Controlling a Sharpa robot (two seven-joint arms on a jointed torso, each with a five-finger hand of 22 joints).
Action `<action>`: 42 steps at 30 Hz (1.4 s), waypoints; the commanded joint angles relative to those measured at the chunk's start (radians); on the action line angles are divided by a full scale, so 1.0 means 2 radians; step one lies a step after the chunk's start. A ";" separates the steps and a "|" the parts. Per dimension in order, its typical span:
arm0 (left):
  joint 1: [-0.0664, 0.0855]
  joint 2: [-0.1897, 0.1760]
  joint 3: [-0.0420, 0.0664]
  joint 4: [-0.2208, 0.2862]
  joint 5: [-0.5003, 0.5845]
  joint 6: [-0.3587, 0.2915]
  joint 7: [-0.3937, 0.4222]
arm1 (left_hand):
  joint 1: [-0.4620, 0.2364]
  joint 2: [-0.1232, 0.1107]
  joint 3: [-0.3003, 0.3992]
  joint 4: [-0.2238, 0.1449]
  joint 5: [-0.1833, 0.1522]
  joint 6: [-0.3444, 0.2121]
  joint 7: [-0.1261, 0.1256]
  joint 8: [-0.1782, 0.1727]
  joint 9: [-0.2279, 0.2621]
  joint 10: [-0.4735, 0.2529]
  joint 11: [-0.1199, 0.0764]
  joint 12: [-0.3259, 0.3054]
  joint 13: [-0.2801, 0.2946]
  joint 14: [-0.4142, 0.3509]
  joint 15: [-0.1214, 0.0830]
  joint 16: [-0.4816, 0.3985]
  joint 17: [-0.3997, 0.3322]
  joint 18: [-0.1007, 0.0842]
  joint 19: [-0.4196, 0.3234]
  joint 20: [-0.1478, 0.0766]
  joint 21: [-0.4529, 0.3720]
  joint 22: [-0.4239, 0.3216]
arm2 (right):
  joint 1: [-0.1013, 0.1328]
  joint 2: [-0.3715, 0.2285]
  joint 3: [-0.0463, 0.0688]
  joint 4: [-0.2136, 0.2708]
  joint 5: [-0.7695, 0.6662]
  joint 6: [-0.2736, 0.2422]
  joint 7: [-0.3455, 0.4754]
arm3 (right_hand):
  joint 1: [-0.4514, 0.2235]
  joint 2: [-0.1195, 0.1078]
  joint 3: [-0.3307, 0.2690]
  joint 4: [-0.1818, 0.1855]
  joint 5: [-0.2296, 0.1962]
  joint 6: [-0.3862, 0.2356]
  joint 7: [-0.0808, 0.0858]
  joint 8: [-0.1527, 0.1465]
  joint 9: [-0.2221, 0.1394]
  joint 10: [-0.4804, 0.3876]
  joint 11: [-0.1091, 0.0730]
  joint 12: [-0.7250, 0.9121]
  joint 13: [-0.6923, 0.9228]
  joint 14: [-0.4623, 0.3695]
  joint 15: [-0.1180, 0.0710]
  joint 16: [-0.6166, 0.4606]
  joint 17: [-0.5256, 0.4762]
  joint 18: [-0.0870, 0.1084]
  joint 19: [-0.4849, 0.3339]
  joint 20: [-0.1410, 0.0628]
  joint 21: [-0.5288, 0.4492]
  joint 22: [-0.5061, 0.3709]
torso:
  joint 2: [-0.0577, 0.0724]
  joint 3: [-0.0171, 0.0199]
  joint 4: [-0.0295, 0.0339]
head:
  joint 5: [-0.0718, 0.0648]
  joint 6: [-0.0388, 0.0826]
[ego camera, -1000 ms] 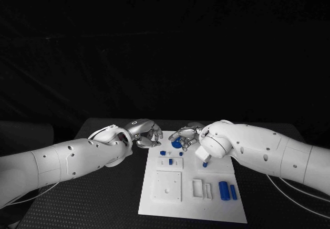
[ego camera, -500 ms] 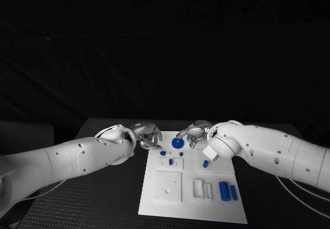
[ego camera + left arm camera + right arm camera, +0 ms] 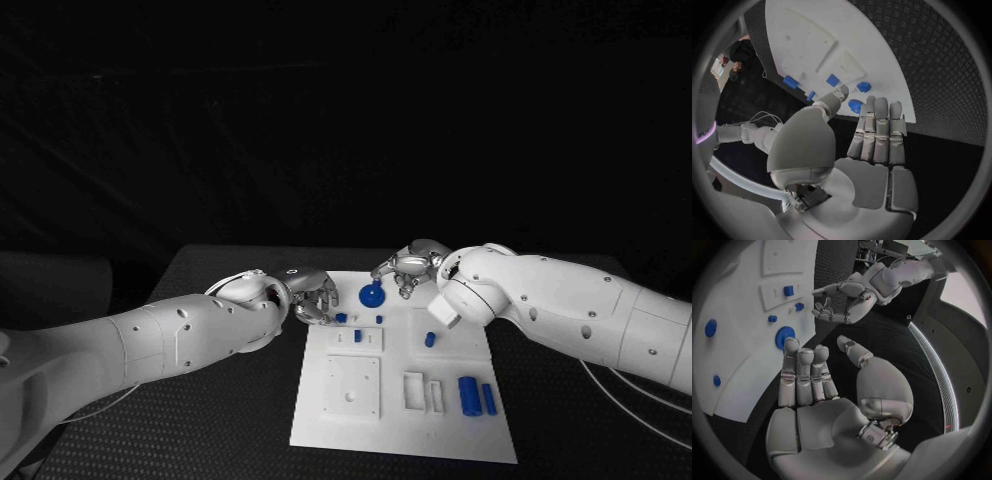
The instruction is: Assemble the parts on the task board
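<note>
The white task board [image 3: 335, 420] lies in the middle of the table. A round blue disc [image 3: 372, 297] sits near its far edge, also seen as the disc [image 3: 785, 336] just past my right hand's fingertips [image 3: 791, 346]. My right hand [image 3: 408, 266] hovers over that far end, fingers partly curled and thumb apart, holding nothing. My left hand [image 3: 312, 296] is at the board's left edge, next to small blue pegs [image 3: 342, 319]; its fingers [image 3: 877, 131] are partly curled and empty. Whether either hand touches a part I cannot tell.
More blue parts stand on the board: a peg [image 3: 379, 320], a block [image 3: 358, 337], a piece [image 3: 430, 341], and two long bars [image 3: 470, 397] at the near right. Black textured table [image 3: 216, 420] surrounds the board.
My right hand has drawn back toward the board's far edge while the blue disc stayed in place. My left hand has shifted slightly nearer along the board's left edge.
</note>
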 commanded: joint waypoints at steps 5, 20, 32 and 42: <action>-0.007 0.010 0.000 -0.013 -0.013 -0.014 0.009 | 0.012 0.007 0.003 -0.006 -0.001 0.002 -0.002 0.004 0.001 -0.002 -0.001 0.003 0.002 -0.002 0.000 0.003 0.001 0.002 -0.002 -0.013 0.003 0.011 | 0.000 -0.002 0.002 0.004 -0.012 -0.002 0.009 | -0.003 -0.001 0.003 -0.002 0.004 0.000 0.004 -0.003 0.000 -0.002 0.001 0.002 0.001 0.001 -0.002 0.003 0.001 0.004 -0.003 -0.001 0.003 0.012 | 0.000 -0.0013 0.0000 | -0.001 0.000; -0.010 0.025 0.000 -0.034 -0.008 -0.018 0.006 | 0.014 0.026 0.006 -0.004 0.000 0.003 -0.003 0.006 0.000 -0.003 -0.001 0.006 0.004 0.000 -0.001 0.005 0.001 0.002 0.000 -0.014 0.005 0.011 | 0.000 -0.003 0.002 0.008 -0.012 0.000 0.009 | -0.004 -0.001 0.003 -0.002 0.004 0.000 0.004 -0.003 0.000 -0.002 0.001 0.002 0.002 0.001 -0.002 0.003 0.001 0.004 -0.003 -0.001 0.004 0.012 | 0.000 -0.0009 0.0002 | -0.005 -0.002; -0.016 0.039 0.000 -0.058 -0.003 -0.004 0.009 | 0.018 0.042 0.005 -0.009 0.000 0.005 -0.004 0.008 0.000 -0.004 -0.003 0.007 0.005 0.000 -0.001 0.005 0.001 0.002 -0.001 -0.014 0.005 0.011 | 0.000 -0.004 0.002 0.009 -0.012 0.002 0.009 | -0.002 -0.001 0.004 -0.002 0.005 0.000 0.004 -0.003 -0.001 -0.002 0.001 0.002 0.004 0.001 -0.002 0.003 0.002 0.004 -0.004 -0.002 0.006 0.012 | -0.001 -0.0005 0.0003 | -0.006 -0.004; -0.021 0.050 0.000 -0.070 -0.003 -0.007 0.010 | 0.019 0.046 0.005 -0.012 0.000 0.005 -0.005 0.009 0.000 -0.004 -0.003 0.008 0.005 0.000 -0.002 0.006 0.001 0.001 -0.001 -0.015 0.006 0.011 | 0.000 -0.004 0.002 0.012 -0.012 0.002 0.010 | -0.002 -0.001 0.004 -0.003 0.005 0.000 0.004 -0.003 -0.001 -0.002 0.001 0.002 0.005 0.001 -0.002 0.003 0.002 0.004 -0.004 -0.002 0.006 0.012 | -0.001 -0.0009 0.0003 | -0.007 -0.004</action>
